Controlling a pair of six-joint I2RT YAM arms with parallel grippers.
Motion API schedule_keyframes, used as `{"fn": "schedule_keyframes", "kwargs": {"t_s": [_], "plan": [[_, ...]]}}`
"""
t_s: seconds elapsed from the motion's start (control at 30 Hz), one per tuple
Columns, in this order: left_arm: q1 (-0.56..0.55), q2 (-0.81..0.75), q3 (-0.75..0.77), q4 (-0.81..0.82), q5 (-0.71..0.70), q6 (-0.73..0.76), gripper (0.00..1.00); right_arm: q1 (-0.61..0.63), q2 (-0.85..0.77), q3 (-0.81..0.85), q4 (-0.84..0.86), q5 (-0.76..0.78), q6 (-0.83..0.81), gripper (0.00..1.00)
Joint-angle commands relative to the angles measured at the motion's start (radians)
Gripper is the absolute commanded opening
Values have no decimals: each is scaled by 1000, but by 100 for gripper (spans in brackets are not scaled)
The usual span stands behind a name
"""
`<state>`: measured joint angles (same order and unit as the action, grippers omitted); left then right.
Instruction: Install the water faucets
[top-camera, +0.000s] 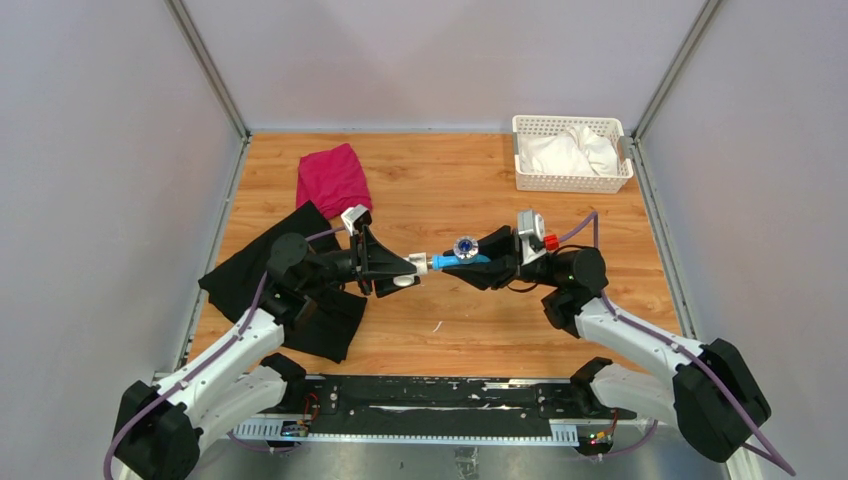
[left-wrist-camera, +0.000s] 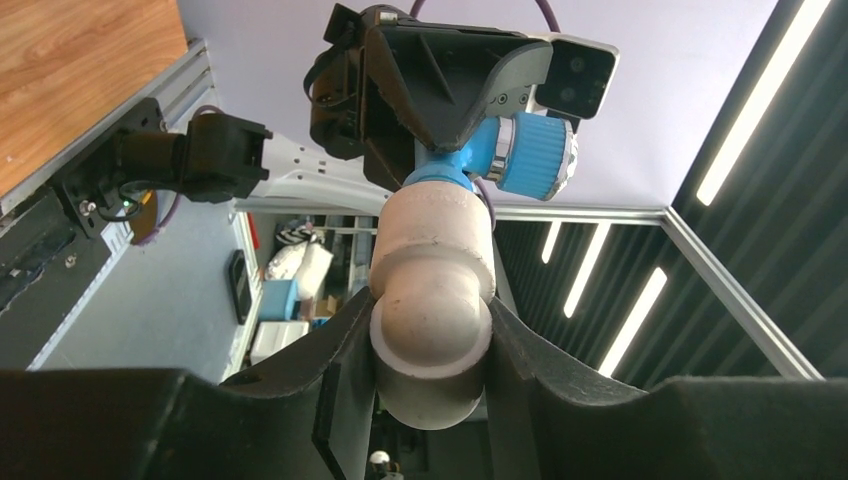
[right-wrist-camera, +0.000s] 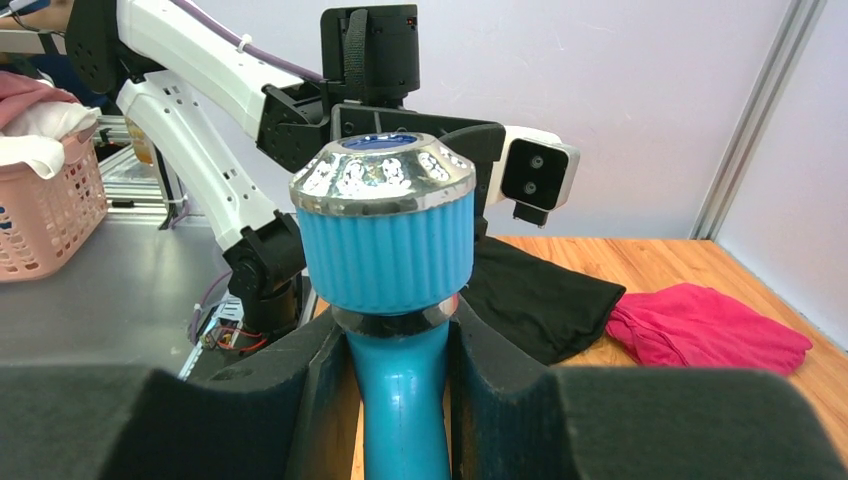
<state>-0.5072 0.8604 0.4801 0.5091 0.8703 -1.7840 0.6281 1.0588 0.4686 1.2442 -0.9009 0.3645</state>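
Note:
Above the middle of the table, the blue water faucet (top-camera: 455, 258) with its silvery knob meets a short white pipe fitting (top-camera: 412, 266) end to end. My left gripper (top-camera: 403, 268) is shut on the fitting; in the left wrist view both fingers press the sides of the white fitting (left-wrist-camera: 432, 300), and the faucet (left-wrist-camera: 525, 155) sits at its far end. My right gripper (top-camera: 482, 258) is shut on the faucet; in the right wrist view its pads clamp the blue stem of the faucet (right-wrist-camera: 385, 240) just under the ribbed knob. There the knob hides the fitting.
A black cloth (top-camera: 250, 275) lies under the left arm, with a pink cloth (top-camera: 333, 178) behind it. A white basket (top-camera: 571, 153) holding white cloth stands at the back right. A black rail (top-camera: 430, 395) runs along the near edge between the arm bases.

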Motion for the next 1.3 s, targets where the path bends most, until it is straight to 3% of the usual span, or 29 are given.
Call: {"fn": "schedule_keyframes", "kwargs": {"t_s": [0.0,0.1,0.2,0.4,0.67,1.27], "plan": [[-10,11,6,45,-7,9,30,26,4,25,70,-20,20,0],[-10,12,4,47,-7,12,18,26,9,25,71,-18,34,0],[-10,12,-4,47,-14,17,0,32,20,28,93,-22,65,0],[-11,1,5,47,-56,54,0,32,48,54,71,3,193,0],[-11,-12,35,48,-76,196,0,35,140,47,234,52,445,0],[-11,-64,86,47,-128,462,0,36,230,108,198,11,684,0]]}}
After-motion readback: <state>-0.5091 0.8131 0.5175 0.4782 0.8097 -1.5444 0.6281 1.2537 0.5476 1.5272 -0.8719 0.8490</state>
